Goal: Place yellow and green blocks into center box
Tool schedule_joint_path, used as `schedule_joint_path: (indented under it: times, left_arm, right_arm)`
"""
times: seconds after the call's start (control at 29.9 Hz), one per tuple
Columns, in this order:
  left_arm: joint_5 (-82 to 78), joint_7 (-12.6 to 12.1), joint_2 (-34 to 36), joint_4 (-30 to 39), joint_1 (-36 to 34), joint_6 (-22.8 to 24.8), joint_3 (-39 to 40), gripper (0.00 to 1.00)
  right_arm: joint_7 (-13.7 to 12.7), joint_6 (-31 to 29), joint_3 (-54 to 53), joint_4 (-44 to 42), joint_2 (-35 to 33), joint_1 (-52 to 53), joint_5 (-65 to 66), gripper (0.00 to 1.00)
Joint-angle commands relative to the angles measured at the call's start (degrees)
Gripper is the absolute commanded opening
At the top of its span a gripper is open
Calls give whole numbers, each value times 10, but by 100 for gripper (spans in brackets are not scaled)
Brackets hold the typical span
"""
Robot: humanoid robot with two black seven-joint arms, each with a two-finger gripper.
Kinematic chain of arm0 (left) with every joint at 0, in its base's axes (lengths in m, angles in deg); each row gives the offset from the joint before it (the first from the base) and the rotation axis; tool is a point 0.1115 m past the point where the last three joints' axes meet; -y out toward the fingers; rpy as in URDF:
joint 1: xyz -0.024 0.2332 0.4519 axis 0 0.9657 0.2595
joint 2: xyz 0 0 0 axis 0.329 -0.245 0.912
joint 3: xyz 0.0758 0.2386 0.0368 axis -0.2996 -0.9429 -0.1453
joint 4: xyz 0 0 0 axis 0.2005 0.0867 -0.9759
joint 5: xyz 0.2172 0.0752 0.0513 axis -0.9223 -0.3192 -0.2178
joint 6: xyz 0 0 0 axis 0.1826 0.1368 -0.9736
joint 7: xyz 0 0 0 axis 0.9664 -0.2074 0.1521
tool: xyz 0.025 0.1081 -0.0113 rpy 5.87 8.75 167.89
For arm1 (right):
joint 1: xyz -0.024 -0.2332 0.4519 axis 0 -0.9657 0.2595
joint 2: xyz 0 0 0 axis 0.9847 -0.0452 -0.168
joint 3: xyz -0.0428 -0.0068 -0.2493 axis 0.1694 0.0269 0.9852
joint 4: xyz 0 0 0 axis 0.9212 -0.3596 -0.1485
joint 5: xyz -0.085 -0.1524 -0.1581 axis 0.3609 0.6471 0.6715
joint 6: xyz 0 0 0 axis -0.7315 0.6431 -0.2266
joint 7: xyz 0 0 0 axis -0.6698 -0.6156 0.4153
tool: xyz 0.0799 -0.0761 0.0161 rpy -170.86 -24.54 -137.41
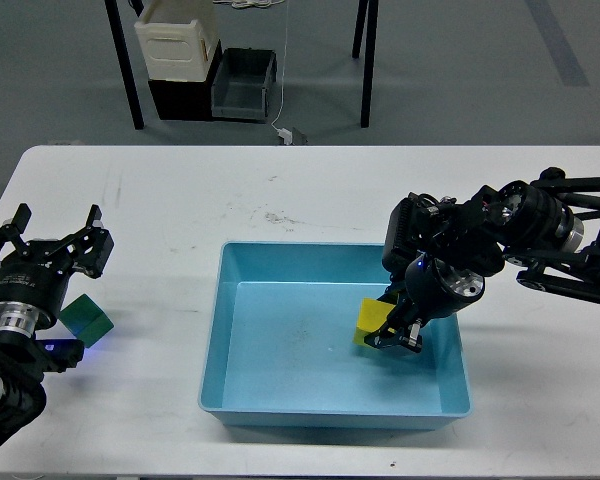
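The yellow block (371, 318) is low inside the blue centre box (216, 330), at its right side. My right gripper (392, 331) is shut on the yellow block and reaches down into the box. The green block (85, 319) lies on the white table at the far left, outside the box. My left gripper (46, 254) hangs just above and behind the green block with its fingers (95, 240) spread open, holding nothing.
The white table (280, 200) stretches behind and beside the box. On the floor beyond its far edge stand a white bin (178, 40), a dark crate (242, 85) and black table legs (126, 65).
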Motion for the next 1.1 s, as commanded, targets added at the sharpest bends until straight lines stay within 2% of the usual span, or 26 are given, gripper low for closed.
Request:
schedule_joint_path:
  times: [0.0,0.03,0.07,0.2,0.43,0.5,0.7,0.83,0.97,1.07]
  left_arm:
    - [0,0,0,0,0,1,0,100]
    - [0,0,0,0,0,0,0,100]
    - [0,0,1,-1,0,-2,0,100]
    - [-1,0,2,-6,-1,-6,0,100]
    - [-1,0,23,-19,-4,-4,0,100]
    - [-3,0,41,-20,-7,-6,0,100]
    - [-26,0,108,-48,-44,-10,-9,100]
    - [-32,0,151,-68,-70,-32,-9,100]
    - [-33,0,161,-100,-109,-36,-9,100]
    - [-55,-45,161,-136,-148,-31,-8,100]
  right_arm:
    - [0,0,-2,-2,5,-3,-6,45]
    - [0,0,-3,-2,6,-4,-7,66]
    - [0,0,-3,-1,6,-6,-8,79]
    - [0,0,-2,-1,8,-14,-8,95]
    - [0,0,-39,-7,1,-20,-10,97]
    - [0,4,-88,-17,-4,-36,-27,98]
    - [0,84,-255,-48,-32,-93,-112,100]
    - [0,88,-344,-48,-28,-103,-124,100]
    - [0,88,-413,-48,-21,-113,-207,100]
    - [0,94,-447,-47,-21,-121,-300,100]
